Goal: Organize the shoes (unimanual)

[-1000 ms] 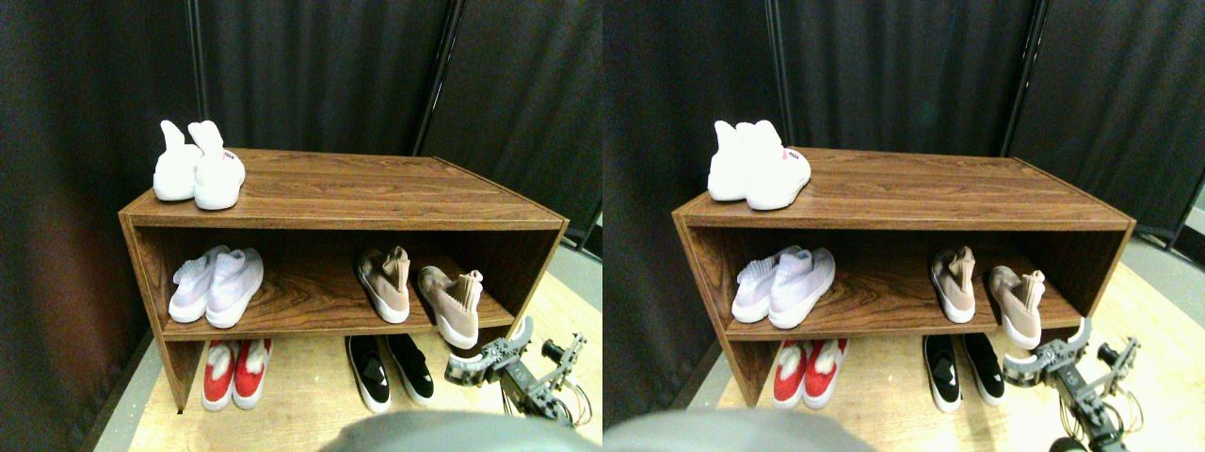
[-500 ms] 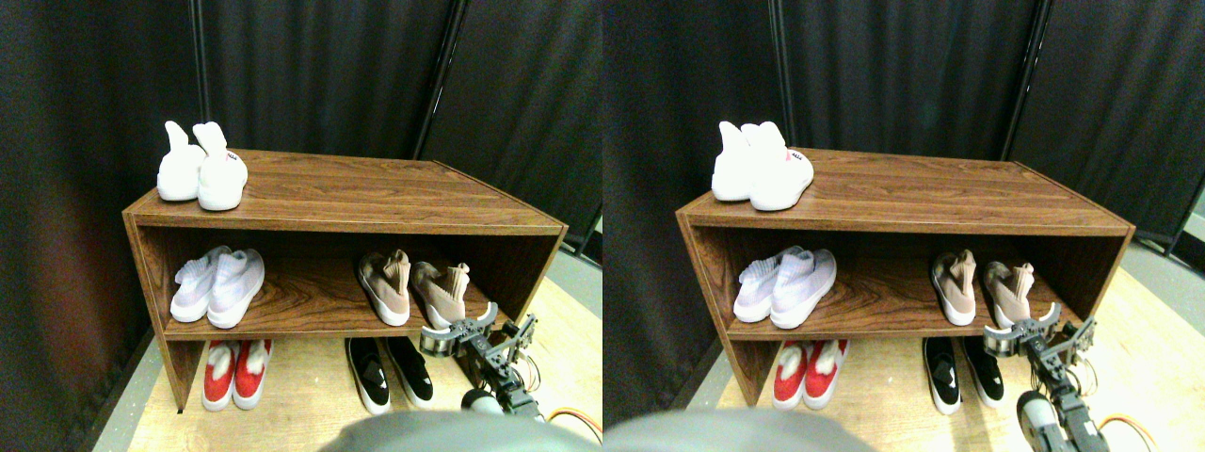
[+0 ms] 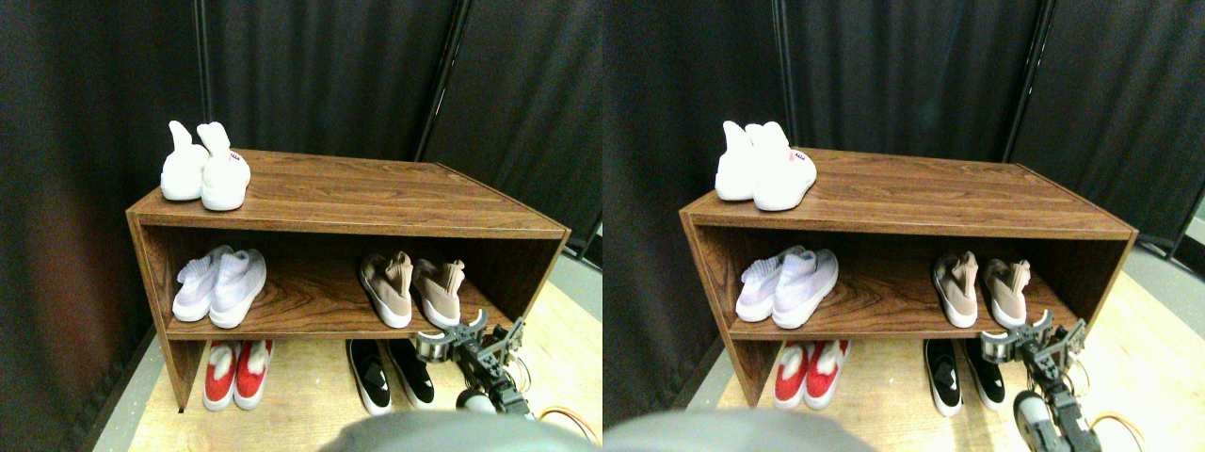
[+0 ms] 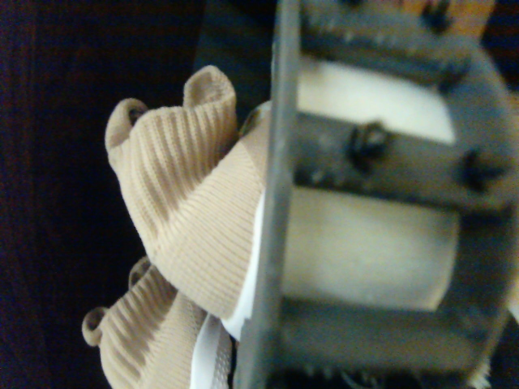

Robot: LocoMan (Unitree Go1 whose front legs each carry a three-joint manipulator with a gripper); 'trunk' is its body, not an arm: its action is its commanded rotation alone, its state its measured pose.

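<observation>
Right, the right-hand tan shoe (image 3: 440, 293) has swung round: a second ago it lay splayed with its heel hanging out past the shelf lip, half a second ago it was partway in, and now it sits toes-in beside its mate, the left tan shoe (image 3: 388, 289), the two just beside each other and close to parallel on the middle shelf (image 3: 301, 306). That reads to me as the pair squared up, so the tidying looks nearly done, if not done. My pincer (image 3: 466, 341) has followed the heel inward from out at the lower right and now sits right at the shelf's front edge, just below and in front of that shoe's heel. On the wrist camera the ribbed tan collar (image 4: 190, 211) and a strip of white sole fill the space just beyond the dark jaw frame, with the second collar behind it, so I'm pressed up close to the heel. Whether the pincer is clenched or released I cannot tell; the gap doesn't show in either view. The whole picture has also drifted a touch, which I put down to the camera moving. The lilac-white pair (image 3: 218, 284) far off to the pincer's left, the white pair (image 3: 205, 170) on top, and the red pair (image 3: 234, 371) and black pair (image 3: 388, 371) on the floor all look untouched.
</observation>
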